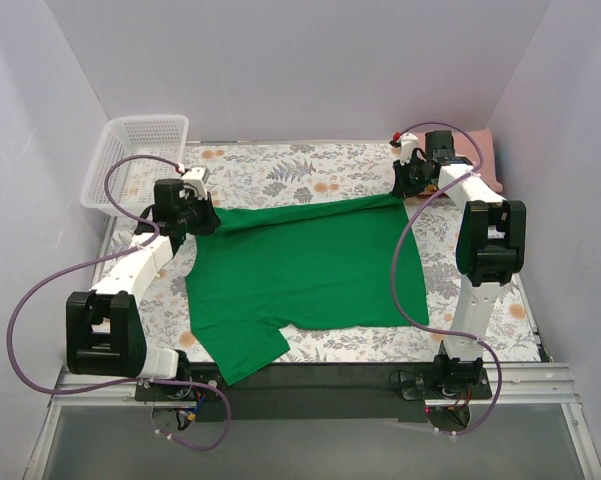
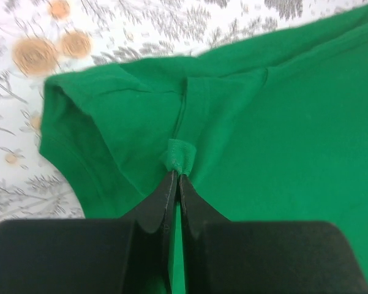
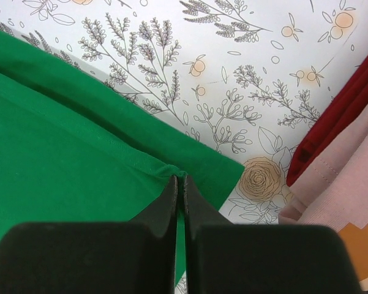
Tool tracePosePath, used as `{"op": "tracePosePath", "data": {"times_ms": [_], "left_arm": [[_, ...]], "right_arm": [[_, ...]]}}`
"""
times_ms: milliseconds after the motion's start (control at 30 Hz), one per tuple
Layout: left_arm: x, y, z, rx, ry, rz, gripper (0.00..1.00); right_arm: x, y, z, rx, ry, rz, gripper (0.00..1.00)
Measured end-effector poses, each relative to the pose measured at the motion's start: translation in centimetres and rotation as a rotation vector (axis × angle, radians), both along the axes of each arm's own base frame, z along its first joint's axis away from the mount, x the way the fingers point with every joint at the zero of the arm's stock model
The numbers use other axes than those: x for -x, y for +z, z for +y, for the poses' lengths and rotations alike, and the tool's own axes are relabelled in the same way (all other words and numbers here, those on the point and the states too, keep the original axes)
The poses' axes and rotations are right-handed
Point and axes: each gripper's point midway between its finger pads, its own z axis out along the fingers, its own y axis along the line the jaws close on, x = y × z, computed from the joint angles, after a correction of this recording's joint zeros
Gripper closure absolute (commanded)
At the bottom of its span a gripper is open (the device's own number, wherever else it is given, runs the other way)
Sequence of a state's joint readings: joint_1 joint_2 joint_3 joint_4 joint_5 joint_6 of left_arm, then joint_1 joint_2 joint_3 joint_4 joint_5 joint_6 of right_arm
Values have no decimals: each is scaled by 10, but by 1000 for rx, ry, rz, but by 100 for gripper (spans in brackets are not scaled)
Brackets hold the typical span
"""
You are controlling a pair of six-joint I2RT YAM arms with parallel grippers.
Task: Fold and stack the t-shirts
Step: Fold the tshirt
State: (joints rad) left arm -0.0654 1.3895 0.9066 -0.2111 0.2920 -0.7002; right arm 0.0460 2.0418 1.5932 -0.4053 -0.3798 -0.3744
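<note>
A bright green t-shirt lies spread on the flowered table, its far part folded over. My left gripper is shut on a pinch of the green cloth at the shirt's far left, near a sleeve. My right gripper is shut on the green edge at the far right corner. A dusty-pink shirt lies folded at the far right; in the right wrist view it shows an orange patch and a dark red layer. No teal shirt is in view.
A white mesh basket stands at the far left corner. The flowered tablecloth lies bare behind the shirt. White walls close in on three sides. A dark strip runs along the near edge between the arm bases.
</note>
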Motion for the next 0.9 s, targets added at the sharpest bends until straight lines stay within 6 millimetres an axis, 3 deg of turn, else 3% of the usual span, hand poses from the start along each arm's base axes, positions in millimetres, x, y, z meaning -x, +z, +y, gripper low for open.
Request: {"op": "tracePosePath", "data": {"times_ms": [333, 500, 700, 900], "left_arm": [[30, -32, -8, 20, 24, 150, 100], [33, -37, -4, -9, 48, 167, 100], [30, -35, 3, -44, 66, 160, 100], [15, -13, 7, -78, 61, 100, 100]], "right_arm": [[2, -1, 0, 8, 15, 3, 99], [2, -1, 0, 7, 25, 0, 99], [3, 5, 0, 15, 37, -16, 99], [11, 20, 0, 21, 62, -41, 99]]}}
